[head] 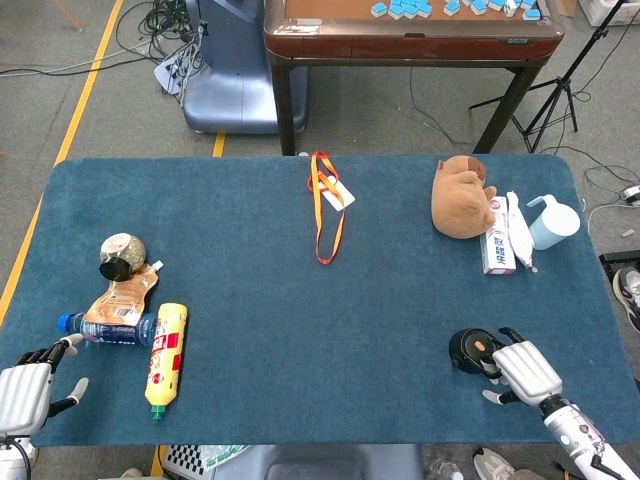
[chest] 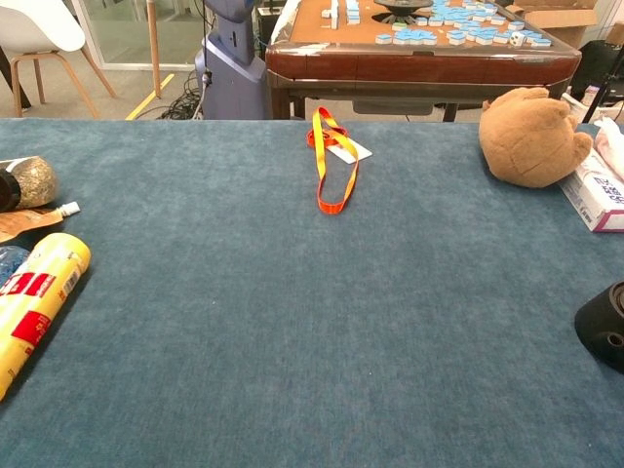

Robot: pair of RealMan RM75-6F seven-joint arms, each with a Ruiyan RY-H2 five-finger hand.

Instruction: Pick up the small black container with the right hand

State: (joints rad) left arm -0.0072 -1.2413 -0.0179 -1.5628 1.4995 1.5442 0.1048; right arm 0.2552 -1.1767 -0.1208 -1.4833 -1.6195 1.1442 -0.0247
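The blue felt table is seen spread out ahead of both hands. A brown plush toy is found far ahead of the right hand, with a toothpaste box and a pale blue cup just to its right. A yellow bottle is laid to the right of the left hand, beside a water bottle, a brown pouch and a round jar, each further ahead. An orange lanyard with its card is placed far ahead, between the two hands.

The small black container is positioned on the felt immediately left of the right hand, whose fingers are seen against its right side; whether it is actually gripped cannot be told. In the chest view only the container's edge is shown at the right border. The left hand is held above the near left corner with fingers loosely apart, nothing held.
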